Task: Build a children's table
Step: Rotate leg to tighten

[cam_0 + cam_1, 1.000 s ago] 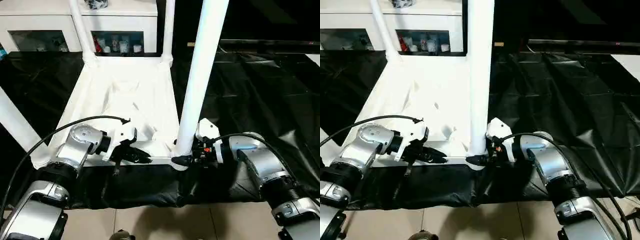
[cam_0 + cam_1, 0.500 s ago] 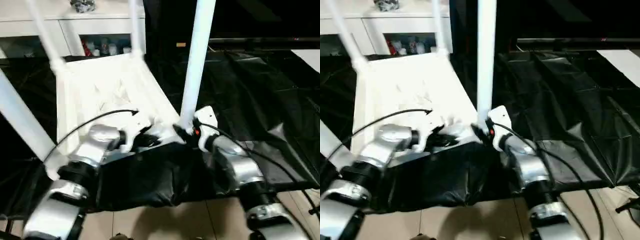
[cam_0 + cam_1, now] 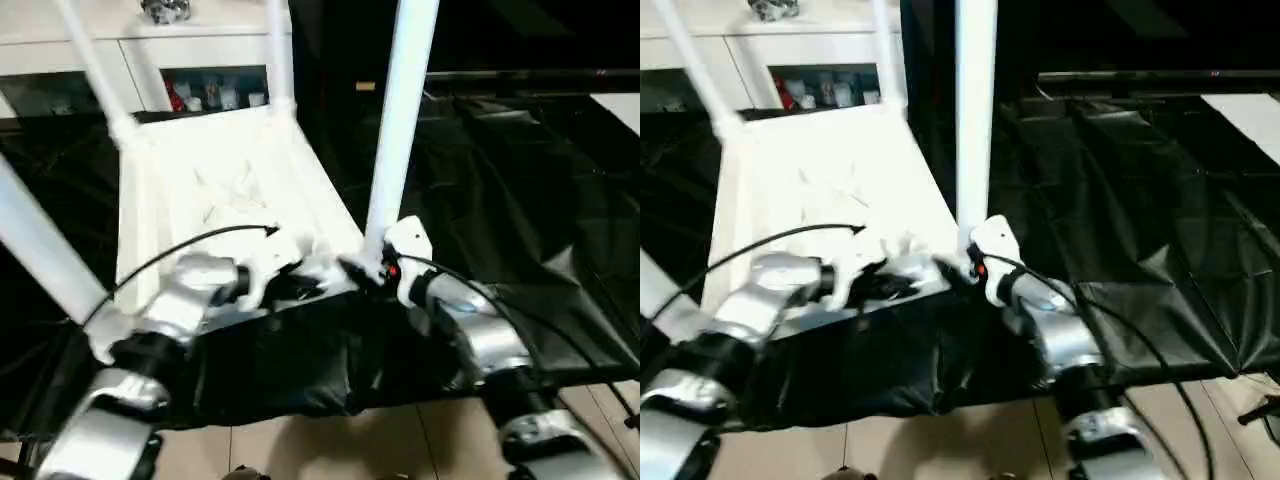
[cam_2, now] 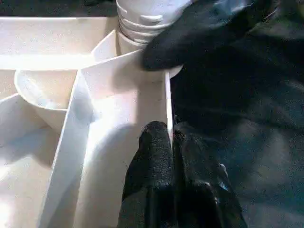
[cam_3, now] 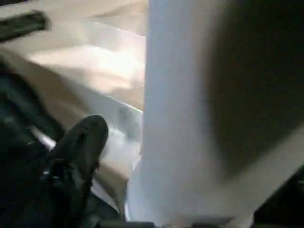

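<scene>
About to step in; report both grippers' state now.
Left gripper: shut on the tabletop rim.
Right gripper: at the near leg; open or shut cannot be told.

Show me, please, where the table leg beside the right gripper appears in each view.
Left eye view: leg, upper centre, rising from the tabletop's near corner.
Right eye view: leg, upper centre.
Left wrist view: its ribbed base, top edge.
Right wrist view: broad white column.
Shared landmark: the tabletop.

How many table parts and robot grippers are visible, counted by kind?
Tabletop: 1
Legs: 4 (near right, near left, far left, far right)
Grippers: 2 (left gripper, right gripper)
Total: 7
</scene>
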Motion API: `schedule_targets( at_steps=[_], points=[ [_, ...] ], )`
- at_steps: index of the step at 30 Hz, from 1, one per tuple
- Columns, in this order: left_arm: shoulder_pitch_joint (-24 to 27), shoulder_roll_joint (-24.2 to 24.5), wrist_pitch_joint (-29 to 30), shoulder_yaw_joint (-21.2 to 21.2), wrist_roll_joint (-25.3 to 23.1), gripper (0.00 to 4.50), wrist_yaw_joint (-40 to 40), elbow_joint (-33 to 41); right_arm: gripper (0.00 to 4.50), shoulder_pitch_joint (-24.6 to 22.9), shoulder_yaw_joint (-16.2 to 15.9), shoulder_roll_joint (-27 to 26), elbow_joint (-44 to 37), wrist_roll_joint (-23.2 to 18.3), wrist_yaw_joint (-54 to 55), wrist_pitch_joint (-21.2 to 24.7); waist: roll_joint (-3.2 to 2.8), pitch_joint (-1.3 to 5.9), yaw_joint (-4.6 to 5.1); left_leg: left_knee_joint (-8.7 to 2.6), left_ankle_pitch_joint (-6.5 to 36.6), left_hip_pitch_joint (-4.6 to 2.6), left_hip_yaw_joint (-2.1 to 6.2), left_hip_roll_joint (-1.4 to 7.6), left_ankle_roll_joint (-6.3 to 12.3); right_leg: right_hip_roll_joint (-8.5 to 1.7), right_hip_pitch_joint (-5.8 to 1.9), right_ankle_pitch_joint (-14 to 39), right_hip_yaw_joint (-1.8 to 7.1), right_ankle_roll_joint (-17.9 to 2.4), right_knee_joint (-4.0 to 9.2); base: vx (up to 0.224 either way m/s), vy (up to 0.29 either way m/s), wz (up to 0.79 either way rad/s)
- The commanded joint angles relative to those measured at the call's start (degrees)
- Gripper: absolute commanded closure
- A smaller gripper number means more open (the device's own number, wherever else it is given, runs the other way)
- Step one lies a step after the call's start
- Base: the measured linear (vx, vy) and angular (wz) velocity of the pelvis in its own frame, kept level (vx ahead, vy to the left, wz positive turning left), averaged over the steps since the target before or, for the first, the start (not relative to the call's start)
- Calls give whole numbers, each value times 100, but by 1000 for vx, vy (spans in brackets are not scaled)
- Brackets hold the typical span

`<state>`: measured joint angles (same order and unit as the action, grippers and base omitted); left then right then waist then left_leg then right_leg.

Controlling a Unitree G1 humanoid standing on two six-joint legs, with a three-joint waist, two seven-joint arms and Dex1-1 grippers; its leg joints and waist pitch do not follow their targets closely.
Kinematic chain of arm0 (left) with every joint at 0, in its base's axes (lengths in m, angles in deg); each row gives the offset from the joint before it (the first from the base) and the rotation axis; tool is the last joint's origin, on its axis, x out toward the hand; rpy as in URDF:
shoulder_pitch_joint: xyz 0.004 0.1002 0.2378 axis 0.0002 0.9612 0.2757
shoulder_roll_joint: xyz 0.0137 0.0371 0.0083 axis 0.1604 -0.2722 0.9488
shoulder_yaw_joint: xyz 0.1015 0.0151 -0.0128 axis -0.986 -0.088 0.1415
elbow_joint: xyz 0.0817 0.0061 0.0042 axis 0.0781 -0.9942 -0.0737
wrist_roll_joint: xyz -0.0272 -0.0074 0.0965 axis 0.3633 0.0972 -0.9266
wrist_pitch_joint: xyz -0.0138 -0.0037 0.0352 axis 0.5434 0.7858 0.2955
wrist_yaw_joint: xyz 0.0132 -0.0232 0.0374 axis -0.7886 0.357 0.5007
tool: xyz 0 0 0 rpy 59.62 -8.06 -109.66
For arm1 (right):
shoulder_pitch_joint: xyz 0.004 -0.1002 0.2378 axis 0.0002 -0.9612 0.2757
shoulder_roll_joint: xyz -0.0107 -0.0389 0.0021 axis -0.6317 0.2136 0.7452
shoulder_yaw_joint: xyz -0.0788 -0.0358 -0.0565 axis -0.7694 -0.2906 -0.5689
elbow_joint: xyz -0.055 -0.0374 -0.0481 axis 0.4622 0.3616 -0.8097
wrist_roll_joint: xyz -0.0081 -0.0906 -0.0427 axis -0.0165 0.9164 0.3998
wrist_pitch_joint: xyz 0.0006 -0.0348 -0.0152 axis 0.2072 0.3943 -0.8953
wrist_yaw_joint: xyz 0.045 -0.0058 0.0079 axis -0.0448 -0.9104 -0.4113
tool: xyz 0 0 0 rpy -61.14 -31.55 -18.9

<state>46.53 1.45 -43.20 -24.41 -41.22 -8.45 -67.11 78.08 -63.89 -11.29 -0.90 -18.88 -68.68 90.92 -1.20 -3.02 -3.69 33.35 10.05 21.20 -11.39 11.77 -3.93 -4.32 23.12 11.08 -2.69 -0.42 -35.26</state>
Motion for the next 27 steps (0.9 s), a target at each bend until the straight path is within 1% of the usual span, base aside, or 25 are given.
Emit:
schedule_targets(
  at_steps=[1,2,3,5,6,7,8,9,10,11,12,13,14,15,20,21,23,24,26,27],
  points=[
    [15,102,-260,10,354,450,-716,189,7,-75,-274,217,-296,-146,-838,129,38,391,-30,-327,1073,-64,64,141,332,-314,-315,328,208,-1432,363,0,0,0],
    [-4,159,-307,7,325,450,-759,131,7,-79,-342,295,-276,-76,-941,28,6,393,-45,-330,1092,-80,64,159,337,-321,-300,410,210,-1441,363,0,0,0],
    [-4,238,-343,18,324,450,-845,88,7,-83,-413,350,-270,-61,-1079,13,24,388,-56,-327,1088,-71,66,156,325,-324,-294,450,206,-1432,365,0,0,0],
    [-31,339,-371,27,311,450,-940,24,7,-52,-497,415,-234,-23,-1234,-70,11,384,-86,-335,1171,-96,62,169,248,-334,-266,640,214,-1428,371,0,0,0],
    [-73,428,-405,28,308,450,-1056,-40,7,17,-548,458,-161,-13,-1382,-89,19,375,-101,-342,1210,-97,63,165,212,-331,-260,713,215,-1407,381,0,0,0],
    [-100,469,-396,25,313,450,-1112,-73,7,69,-574,471,-105,-10,-1450,-141,43,374,-105,-346,1230,-96,61,165,198,-331,-264,746,217,-1395,381,0,0,0],
    [-102,485,-395,26,319,450,-1132,-80,7,81,-584,468,-96,-9,-1463,-151,22,377,-123,-348,1253,-109,63,171,160,-341,-251,775,220,-1396,376,0,0,0],
    [-132,544,-416,11,315,450,-1191,-134,7,167,-607,453,-2,-12,-1543,-181,37,374,-126,-351,1262,-106,62,173,147,-343,-250,783,221,-1397,377,0,0,0],
    [-132,544,-416,11,315,450,-1191,-134,7,167,-607,453,-2,-12,-1543,-181,30,378,-127,-355,1247,-104,68,171,128,-339,-254,748,217,-1416,367,0,0,0],
    [-167,611,-470,-5,299,450,-1236,-209,25,281,-629,413,121,-5,-1590,-182,59,382,-132,-348,1204,-102,63,167,132,-338,-255,667,217,-1426,354,0,0,0],
    [-187,630,-499,-11,283,450,-1237,-247,36,338,-632,389,190,-20,-1629,-173,48,391,-137,-343,1143,-96,66,162,140,-343,-266,603,216,-1439,338,0,0,0],
    [-189,651,-521,-6,281,450,-1246,-264,45,364,-642,365,214,-28,-1642,-157,48,384,-135,-345,1124,-97,63,166,143,-344,-259,584,219,-1443,344,0,0,0],
    [-197,656,-517,2,273,450,-1219,-287,48,413,-646,339,295,-20,-1646,-171,65,385,-137,-340,1087,-90,61,165,152,-345,-267,506,219,-1455,333,0,0,0],
    [-191,682,-540,28,274,450,-1236,-318,54,462,-667,294,370,-28,-1689,-169,60,387,-143,-338,1060,-87,62,162,162,-350,-267,473,217,-1468,327,0,0,0],
    [-158,741,-563,51,273,450,-1252,-346,100,548,-706,202,535,-29,-1725,-236,65,376,-148,-351,1157,-93,69,172,122,-360,-261,682,215,-1433,340,0,0,0],
    [-162,749,-554,58,274,450,-1223,-355,110,561,-704,183,558,-47,-1749,-247,97,376,-148,-353,1163,-92,66,173,124,-360,-262,702,215,-1425,343,0,0,0],
    [-175,748,-542,65,289,450,-1205,-369,132,568,-690,168,582,-73,-1779,-263,79,370,-162,-356,1199,-101,68,179,106,-369,-253,798,221,-1412,348,0,0,0],
    [-182,743,-539,70,293,450,-1194,-378,132,572,-686,164,593,-82,-1793,-263,82,371,-158,-357,1196,-99,67,178,102,-366,-254,789,222,-1414,347,0,0,0],
    [-197,730,-537,81,310,450,-1168,-404,145,583,-671,148,640,-106,-1839,-275,64,376,-154,-355,1193,-99,68,174,84,-359,-254,727,220,-1426,341,0,0,0],
    [-188,719,-532,75,319,450,-1163,-388,155,585,-652,142,684,-98,-1829,-303,90,376,-156,-356,1184,-95,66,174,92,-359,-259,703,219,-1428,339,0,0,0]
  ],
)
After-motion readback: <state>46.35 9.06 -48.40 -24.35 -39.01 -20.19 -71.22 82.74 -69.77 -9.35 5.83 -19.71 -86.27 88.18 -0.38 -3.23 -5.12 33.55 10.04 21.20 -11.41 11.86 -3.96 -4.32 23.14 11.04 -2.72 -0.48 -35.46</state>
